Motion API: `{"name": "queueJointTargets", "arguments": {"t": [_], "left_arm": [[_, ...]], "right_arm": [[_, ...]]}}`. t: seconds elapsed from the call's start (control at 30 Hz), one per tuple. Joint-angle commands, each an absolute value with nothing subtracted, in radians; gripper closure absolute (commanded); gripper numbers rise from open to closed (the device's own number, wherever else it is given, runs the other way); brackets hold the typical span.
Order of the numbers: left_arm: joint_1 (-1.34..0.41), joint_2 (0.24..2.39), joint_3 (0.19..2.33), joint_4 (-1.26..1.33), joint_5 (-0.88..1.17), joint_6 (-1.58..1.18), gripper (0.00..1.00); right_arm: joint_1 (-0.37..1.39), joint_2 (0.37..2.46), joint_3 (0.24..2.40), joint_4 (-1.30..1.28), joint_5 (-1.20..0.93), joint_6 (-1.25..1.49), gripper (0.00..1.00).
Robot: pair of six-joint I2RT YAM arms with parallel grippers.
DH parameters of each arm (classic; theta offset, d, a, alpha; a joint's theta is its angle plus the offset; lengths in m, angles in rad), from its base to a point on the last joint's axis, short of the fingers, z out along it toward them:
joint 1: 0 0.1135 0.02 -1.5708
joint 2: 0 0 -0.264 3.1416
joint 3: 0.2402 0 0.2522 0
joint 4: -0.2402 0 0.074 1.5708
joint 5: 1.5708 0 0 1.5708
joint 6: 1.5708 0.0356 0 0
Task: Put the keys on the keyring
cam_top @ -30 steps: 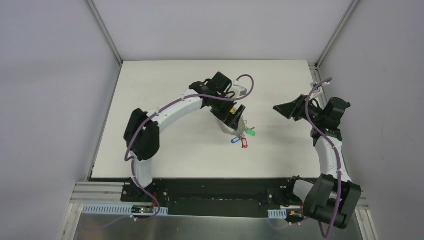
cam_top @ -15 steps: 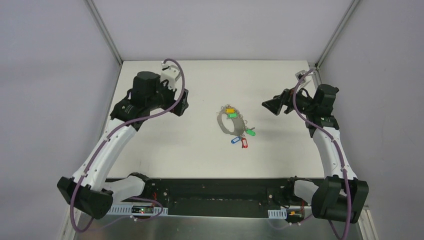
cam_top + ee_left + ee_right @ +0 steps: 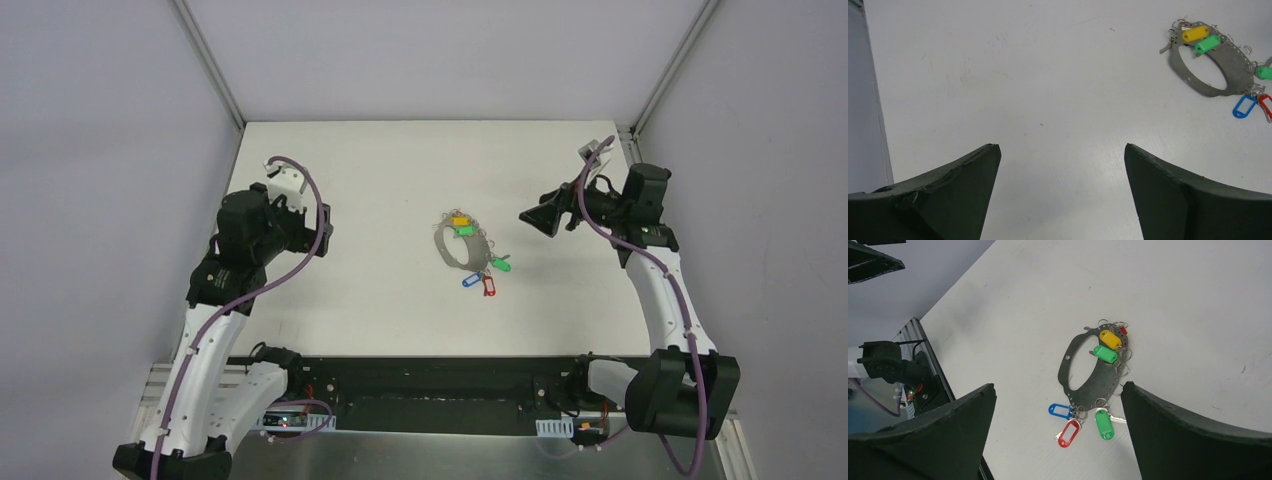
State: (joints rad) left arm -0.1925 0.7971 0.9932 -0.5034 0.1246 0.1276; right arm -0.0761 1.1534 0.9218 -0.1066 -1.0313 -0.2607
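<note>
The keyring [image 3: 452,250] is a flat grey metal oval with small holes, lying mid-table. Keys hang from it on small rings: yellow tag [image 3: 460,221] and green tag [image 3: 465,231] at its far end, another green [image 3: 502,265], blue [image 3: 470,281] and red [image 3: 489,287] at its near end. My left gripper [image 3: 322,226] hovers open far to the left; the left wrist view shows its empty jaws [image 3: 1060,146] and the keyring [image 3: 1234,56] at upper right. My right gripper [image 3: 538,218] stands open to the right; between its jaws [image 3: 1058,385] I see the keyring [image 3: 1105,381] below.
Aluminium rails [image 3: 205,55] run along the table's left and right edges, with grey walls beyond. A black base strip [image 3: 430,385] lies at the near edge. The table's left edge [image 3: 875,110] shows in the left wrist view.
The left arm has swung off the keyring, away to the left and back toward its base, jaws empty. The right gripper has edged left toward the keyring. The keyring and keys lie uncovered.
</note>
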Motion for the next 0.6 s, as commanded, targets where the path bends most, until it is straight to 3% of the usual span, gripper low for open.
{"name": "queueJointTargets", "arguments": {"t": [0.0, 0.17, 0.33, 0.57], "left_arm": [[-0.132, 0.728, 0.935, -0.439, 0.102, 0.108, 0.01], [-0.066, 0.693, 0.902, -0.418, 0.113, 0.074, 0.01], [-0.035, 0.691, 0.86, -0.381, 0.176, 0.025, 0.01], [-0.029, 0.696, 0.817, -0.299, 0.195, 0.013, 0.01]], "right_arm": [[-0.071, 1.181, 0.974, -0.122, -1.096, -0.282, 0.0], [-0.071, 1.185, 1.007, -0.143, -1.009, -0.245, 0.0], [-0.08, 1.17, 1.039, -0.2, -0.749, -0.177, 0.0], [-0.121, 1.108, 1.052, -0.244, -0.686, -0.146, 0.0]]}}
